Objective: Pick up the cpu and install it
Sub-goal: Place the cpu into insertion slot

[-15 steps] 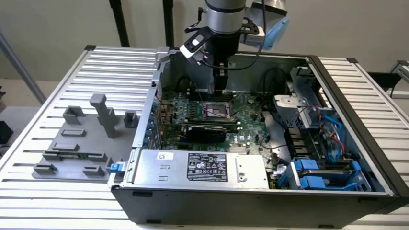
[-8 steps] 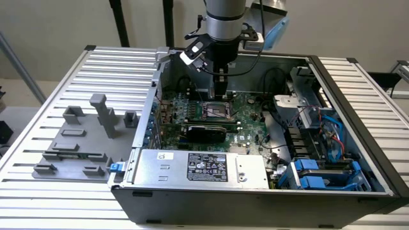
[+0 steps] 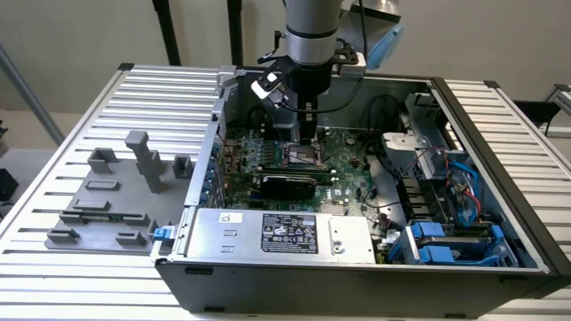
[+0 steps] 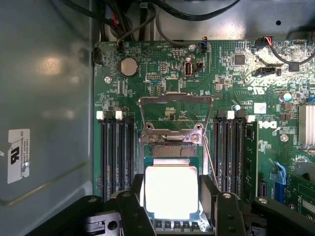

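On the exterior view's left I see grey fixture blocks [image 3: 111, 200] standing on the ribbed metal table [image 3: 170, 87], well apart from the work. Next to them is the open computer case [image 3: 357, 287], lying on the table (its side is uncovered, so I look straight in). Its power supply [image 3: 281, 234] is at the near wall and the green motherboard [image 3: 348, 167] is behind that. The arm comes down from above into the case, and the claw [image 3: 308, 137] is over the middle of the board.

In the wrist view the claw [image 4: 171, 199] grips the cpu [image 4: 171, 187] by two opposite edges, one finger on each side. The cpu is at the socket [image 4: 171, 150], between two banks of memory slots [image 4: 115, 147]. The metal hold-down frame [image 4: 174, 110] stands open beyond it. Whether the cpu is already seated I cannot tell.

At the exterior view's right, blue drive carriers [image 3: 450, 244] sit in the case corner. Behind everything is a pale wall [image 3: 80, 33].
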Robot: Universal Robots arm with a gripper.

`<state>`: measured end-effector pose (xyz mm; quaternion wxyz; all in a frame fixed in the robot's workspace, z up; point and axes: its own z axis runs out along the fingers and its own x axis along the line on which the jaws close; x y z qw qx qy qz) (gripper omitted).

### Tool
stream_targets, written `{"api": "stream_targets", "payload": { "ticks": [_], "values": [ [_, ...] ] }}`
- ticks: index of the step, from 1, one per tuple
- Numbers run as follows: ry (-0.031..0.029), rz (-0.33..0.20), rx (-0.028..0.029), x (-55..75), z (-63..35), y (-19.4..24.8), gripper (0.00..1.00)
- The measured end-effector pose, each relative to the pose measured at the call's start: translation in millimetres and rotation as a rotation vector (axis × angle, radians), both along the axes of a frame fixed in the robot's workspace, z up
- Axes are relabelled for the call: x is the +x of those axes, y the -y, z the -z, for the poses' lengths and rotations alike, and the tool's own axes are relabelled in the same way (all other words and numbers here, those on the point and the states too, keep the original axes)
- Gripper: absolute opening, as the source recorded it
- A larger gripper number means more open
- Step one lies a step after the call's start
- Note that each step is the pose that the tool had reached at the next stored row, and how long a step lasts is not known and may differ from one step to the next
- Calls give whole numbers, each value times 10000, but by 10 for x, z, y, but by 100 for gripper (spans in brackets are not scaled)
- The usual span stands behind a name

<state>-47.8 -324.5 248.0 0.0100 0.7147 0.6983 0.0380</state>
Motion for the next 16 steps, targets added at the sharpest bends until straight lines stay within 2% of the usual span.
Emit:
{"api": "stream_targets", "payload": {
  "ticks": [3,6,10,16],
  "values": [
    [49,0,-42,-14,39,0,55],
    [80,1,-121,-19,73,0,55],
    [108,-1,-224,-19,123,0,55],
    [142,0,-339,-19,205,0,55]
  ]
}}
